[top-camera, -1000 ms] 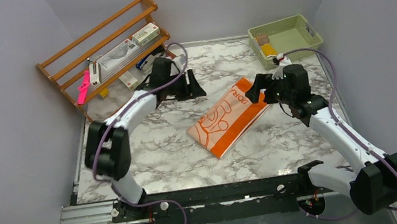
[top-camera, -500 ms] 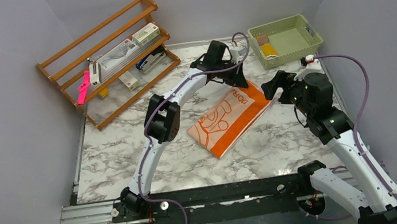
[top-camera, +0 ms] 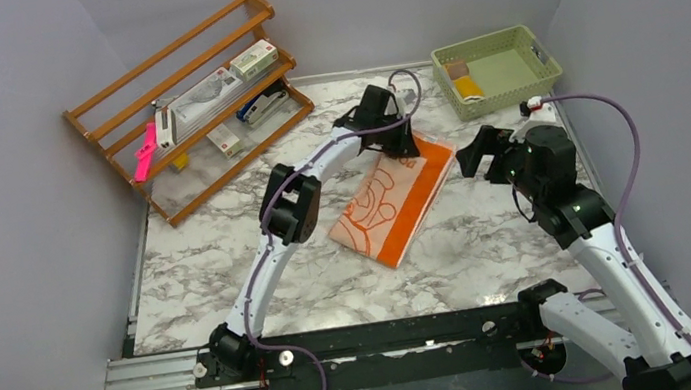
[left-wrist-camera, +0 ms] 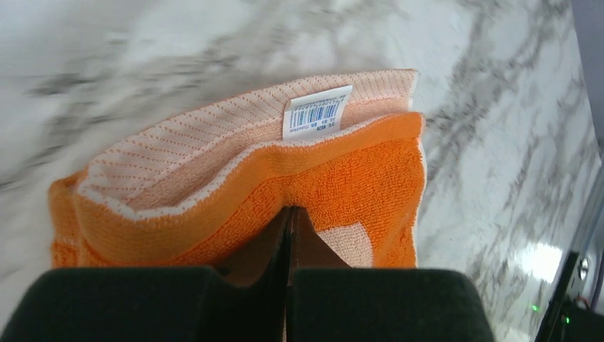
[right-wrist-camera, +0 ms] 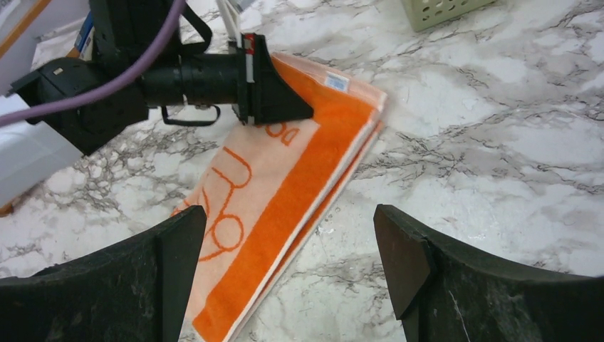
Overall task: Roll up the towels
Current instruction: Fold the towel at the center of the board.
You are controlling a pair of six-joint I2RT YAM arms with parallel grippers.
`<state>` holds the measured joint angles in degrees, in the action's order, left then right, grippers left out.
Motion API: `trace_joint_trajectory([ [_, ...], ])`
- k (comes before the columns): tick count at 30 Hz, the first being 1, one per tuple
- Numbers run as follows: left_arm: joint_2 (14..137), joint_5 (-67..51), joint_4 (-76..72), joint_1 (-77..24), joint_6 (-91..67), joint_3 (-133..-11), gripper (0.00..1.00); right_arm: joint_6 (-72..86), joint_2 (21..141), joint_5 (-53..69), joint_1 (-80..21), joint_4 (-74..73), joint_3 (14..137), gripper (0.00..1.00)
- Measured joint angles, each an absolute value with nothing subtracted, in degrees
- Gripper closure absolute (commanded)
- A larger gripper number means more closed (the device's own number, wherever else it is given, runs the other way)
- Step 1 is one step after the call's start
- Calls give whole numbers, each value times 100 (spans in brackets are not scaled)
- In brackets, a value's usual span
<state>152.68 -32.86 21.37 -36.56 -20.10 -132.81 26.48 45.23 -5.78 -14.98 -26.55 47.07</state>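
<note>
Top external view gives us a white marble-patterned surface [top-camera: 230,271] boxed in by plain grey walls, with a green basket [top-camera: 515,92] at its far right corner and a wooden rack [top-camera: 242,165] well to the basket's left. The folded orange towel [top-camera: 388,204] lies nearer than the basket and to its left. The left claw [left-wrist-camera: 288,221] is clamped on the towel end closest to the basket. The right claw [top-camera: 479,152] hangs spread wide just this side of the basket, apart from the cloth. We cannot identify the small items inside the basket, and the towel's lettering is partly covered.
</note>
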Motion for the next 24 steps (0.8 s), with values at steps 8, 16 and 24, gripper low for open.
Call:
trace_joint_trajectory([
  [8, 15185, -2397, 2045, -2543, -2541, -13233, 100, 1968, 5317, -62, -1500, -2536, 4847, 12],
  [16, 15002, -2141, 2215, -2060, -2418, -13187, 68, 482, 5789, 318, -3144, -1704, 4842, 11],
  [24, 13609, -2655, 2882, -1905, -2110, -13080, 48, -2674, 7118, 1780, -4003, -473, 4451, 11],
])
